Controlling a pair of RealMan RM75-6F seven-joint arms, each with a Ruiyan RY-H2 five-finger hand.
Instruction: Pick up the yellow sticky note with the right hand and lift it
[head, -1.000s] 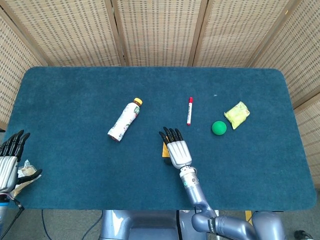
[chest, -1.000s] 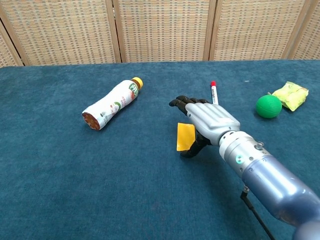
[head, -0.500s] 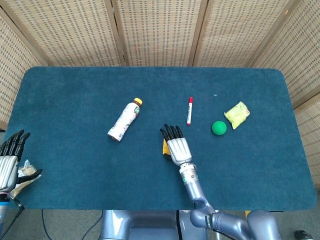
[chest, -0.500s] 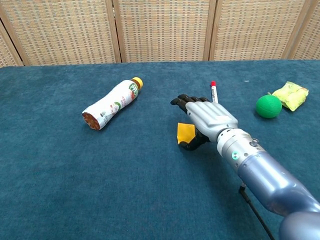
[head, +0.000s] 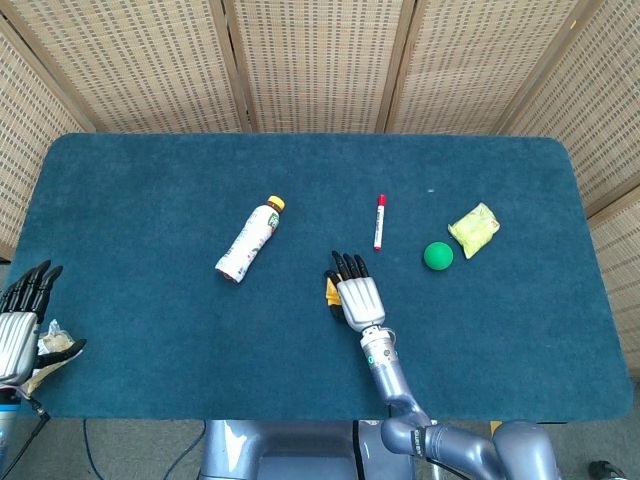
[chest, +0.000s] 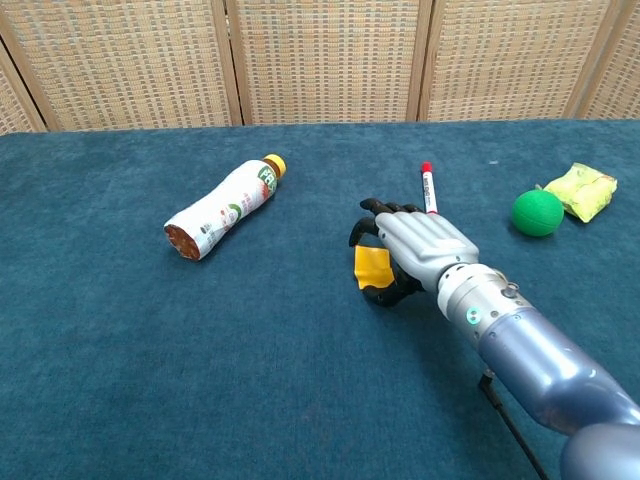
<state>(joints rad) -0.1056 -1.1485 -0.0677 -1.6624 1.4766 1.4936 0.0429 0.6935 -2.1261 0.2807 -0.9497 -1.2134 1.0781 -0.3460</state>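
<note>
The right hand (chest: 415, 250) lies palm down near the middle of the teal table (chest: 120, 350), its dark fingers (chest: 372, 208) curled over the yellow sticky note (chest: 372, 267) and its thumb tucked below the note's near edge, but the note is not yet pinched between thumb and fingers. The note sits just left of the palm; its left part shows, the rest is hidden under the hand, and whether it is off the cloth cannot be told. From the head view the right hand (head: 357, 295) covers most of the yellow sticky note (head: 331, 291), leaving a narrow yellow strip at its left side.

Just beyond the fingertips, a red-capped marker (chest: 428, 187) lies pointing away. Further right are a green ball (chest: 538, 212) and, beside it, a crumpled yellow packet (chest: 580, 190). To the left, well apart from the hand, a drink bottle (chest: 222, 207) lies on its side, yellow cap toward the far edge.

The left hand (head: 22, 325) hangs at the near left corner, fingers straight and apart, over a crumpled scrap (head: 55, 345) at the table edge. A woven screen (chest: 320, 60) stands behind the table.
</note>
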